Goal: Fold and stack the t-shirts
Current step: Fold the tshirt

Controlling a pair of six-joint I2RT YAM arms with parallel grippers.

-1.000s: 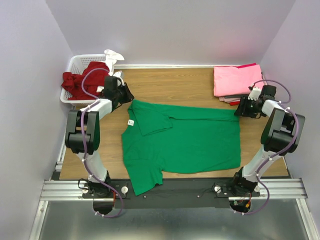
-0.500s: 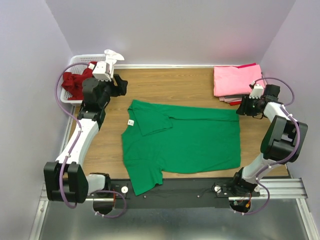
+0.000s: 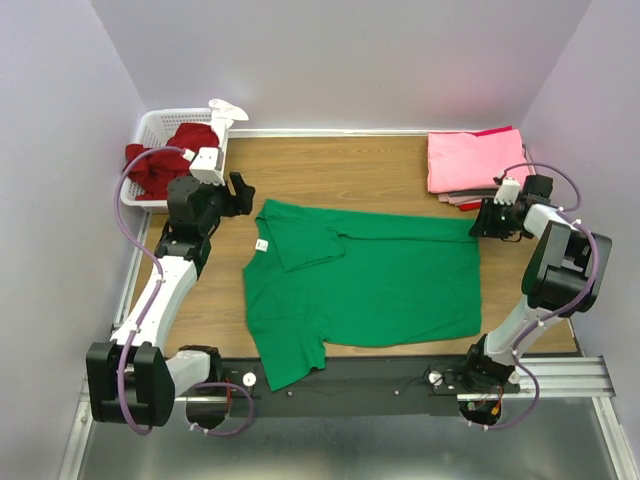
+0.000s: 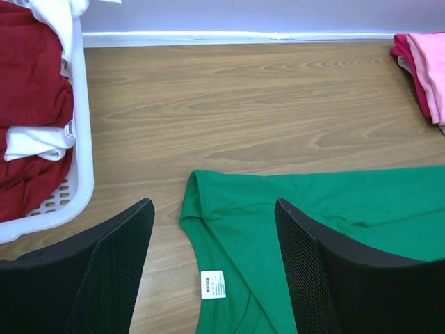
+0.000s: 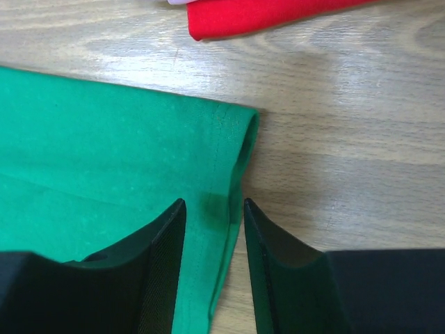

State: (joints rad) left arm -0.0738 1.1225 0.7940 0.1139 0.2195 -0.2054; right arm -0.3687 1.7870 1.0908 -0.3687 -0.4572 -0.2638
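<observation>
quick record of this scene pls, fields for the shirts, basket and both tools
green cotton t-shirt: spread flat on wooden table, far-left part folded over, white tag showing
pink folded shirts: stacked at far right corner
white slotted plastic basket: far left, holds dark red shirt
left tool: open, over green shirt's neck corner
right tool: open, straddling green shirt's hem corner

Bare wooden table [image 3: 350, 165] open beyond green t-shirt [image 3: 380, 280]; white basket [image 3: 152, 122] blocks far left, pink stack [image 3: 468, 160] far right

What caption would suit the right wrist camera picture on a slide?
Right tool, open, poised over the corner hem of a green shirt spread on a wooden table.
</observation>
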